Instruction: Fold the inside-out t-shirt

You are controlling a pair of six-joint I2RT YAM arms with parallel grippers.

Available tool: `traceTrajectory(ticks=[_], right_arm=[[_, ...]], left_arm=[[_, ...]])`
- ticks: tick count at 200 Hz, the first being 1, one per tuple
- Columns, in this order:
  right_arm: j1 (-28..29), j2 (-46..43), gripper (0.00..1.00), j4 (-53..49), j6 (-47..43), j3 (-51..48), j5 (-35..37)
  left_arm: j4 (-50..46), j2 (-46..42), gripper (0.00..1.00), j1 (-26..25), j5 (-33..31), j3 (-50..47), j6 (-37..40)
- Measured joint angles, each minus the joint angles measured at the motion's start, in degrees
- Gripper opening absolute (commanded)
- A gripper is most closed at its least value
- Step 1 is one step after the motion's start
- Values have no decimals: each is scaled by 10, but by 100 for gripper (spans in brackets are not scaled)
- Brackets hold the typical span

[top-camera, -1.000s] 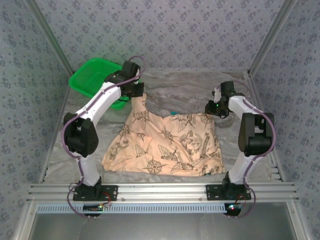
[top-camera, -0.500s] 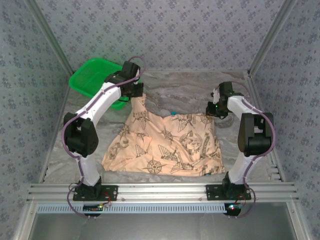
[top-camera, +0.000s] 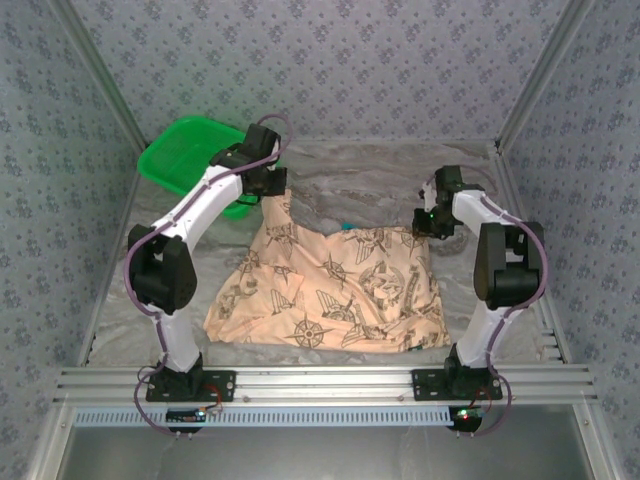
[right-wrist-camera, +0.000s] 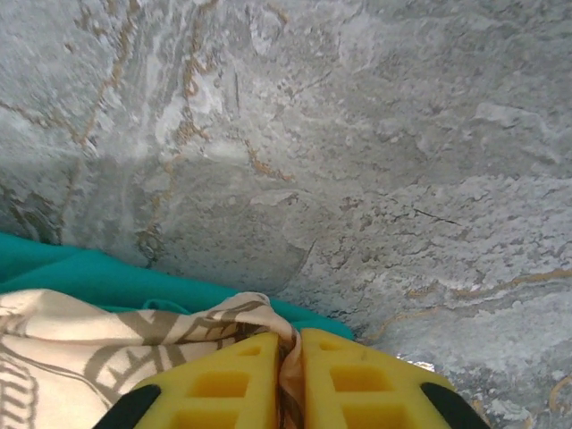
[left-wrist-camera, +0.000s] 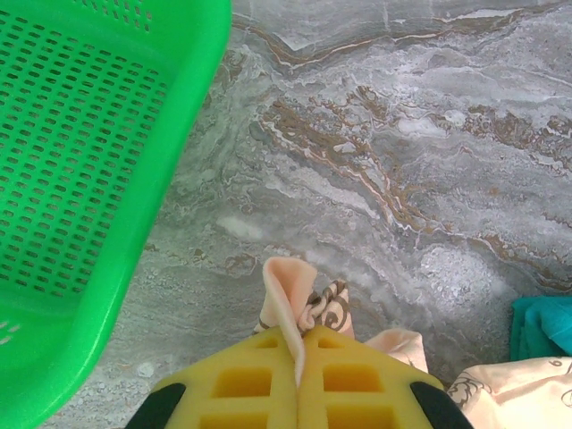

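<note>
Where the counter (top-camera: 400,175) meets the arm bases, the t-shirt (top-camera: 325,290) is laid out, its near hem close to the rail.

1. T-shirt: peach cloth with dark brown compass prints showing upward. It is spread wrinkled between the two arms and narrows toward its far left corner.
2. Right gripper (right-wrist-camera: 288,357): closed on the far right corner of the t-shirt, with a fold of cloth pinched between the yellow pads (right-wrist-camera: 223,380).
3. Left gripper (left-wrist-camera: 298,357): closed on the far left corner, with a pale cream tuft squeezed up between its pads.
4. Teal garment (right-wrist-camera: 89,273): partly covered by the t-shirt's far edge, just beside the right gripper.
5. Green basket (top-camera: 185,155): perforated, set at the far left of the counter, just beside the left gripper and apart from the t-shirt's main spread.
</note>
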Motion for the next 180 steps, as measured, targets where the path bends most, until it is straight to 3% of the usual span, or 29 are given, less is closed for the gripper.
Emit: traceTrajectory(ticks=[11,53,125,180], right_arm=[[0,1,0,-1,1,0,0],[0,-32,0,28,3,-13,8],[3,-202,0,187,61,-169,99],[14,-328,0,275,73,-298,105]], left_arm=[[0,0,0,1,0,0,0],[-1,0,0,2,4,-2,-4],[30,-31,0,16,3,-91,-20],[69,-77,0,31,13,-141,-44]])
